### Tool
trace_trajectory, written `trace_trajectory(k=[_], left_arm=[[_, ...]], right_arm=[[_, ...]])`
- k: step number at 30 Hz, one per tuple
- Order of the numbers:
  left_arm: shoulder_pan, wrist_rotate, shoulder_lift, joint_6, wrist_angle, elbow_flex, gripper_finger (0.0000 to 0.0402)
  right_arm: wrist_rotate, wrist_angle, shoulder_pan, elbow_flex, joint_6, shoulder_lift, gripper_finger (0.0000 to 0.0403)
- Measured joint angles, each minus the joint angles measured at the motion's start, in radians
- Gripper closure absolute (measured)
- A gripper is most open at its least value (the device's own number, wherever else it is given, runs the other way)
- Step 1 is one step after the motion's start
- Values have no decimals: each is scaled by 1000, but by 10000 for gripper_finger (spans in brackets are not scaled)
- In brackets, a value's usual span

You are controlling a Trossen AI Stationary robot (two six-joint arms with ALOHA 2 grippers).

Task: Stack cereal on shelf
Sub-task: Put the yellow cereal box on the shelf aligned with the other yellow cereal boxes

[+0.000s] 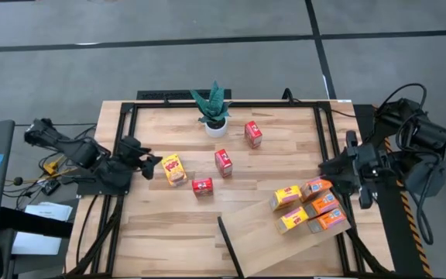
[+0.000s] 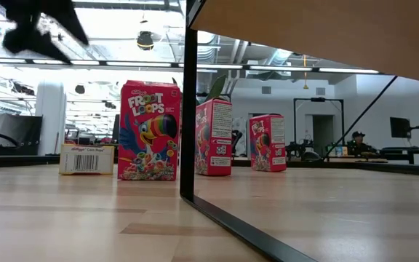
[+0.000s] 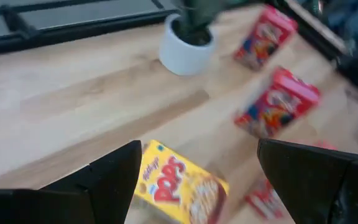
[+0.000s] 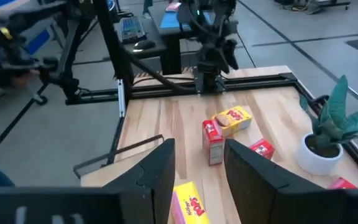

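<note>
High view first, reading from the left: the left claw (image 1: 152, 164) hangs at the worktop's (image 1: 285, 139) left edge, just beside the yellow cereal box (image 1: 174, 169) that lies flat there. Its wrist view shows the fingers spread wide with nothing between them and that yellow box (image 3: 179, 186) directly ahead. The risk here is a glancing contact: if one finger lands on the box's face rather than straddling it, the light carton would probably skid across the planks or spin out of reach.

Toward the middle stand three red cereal boxes (image 1: 223, 163), and a potted plant (image 1: 214, 112) behind them. The upright cartons look easy to topple, and a sweeping arm could knock one into the plant.

Further right, the shelf (image 1: 254, 244) lies slanted across the worktop's near right corner, carrying a cluster of yellow and orange boxes (image 1: 310, 205). The right claw (image 1: 347, 180) sits just beside that cluster at the worktop's right edge; its wrist view shows the fingers part-way open and empty. A careless nudge there could, I judge, push the stacked boxes off the tilted board or shift the board itself.
</note>
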Motion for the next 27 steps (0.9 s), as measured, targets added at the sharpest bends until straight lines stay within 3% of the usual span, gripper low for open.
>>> trace_trajectory(k=[3,6,10,12,17,23,27], left_arm=[[58,24,-41,-18,60,-87,90],[94,122,-46,38,231,-160,90],[102,207,16,160,547,-244,100],[102,196,66,152,584,-258,118],[85,132,163,77,585,-259,208],[72,178,227,0,558,-259,365],[42,215,272,-34,569,-259,391]], right_arm=[[46,1,-14,0,1,4,249],[55,-1,-48,0,10,14,254],[55,-7,-78,-13,11,26,262],[54,-9,-87,-29,12,26,265],[52,-17,-106,-45,19,35,274],[52,-17,-105,-45,19,36,280],[52,-20,-105,-45,19,36,280]])
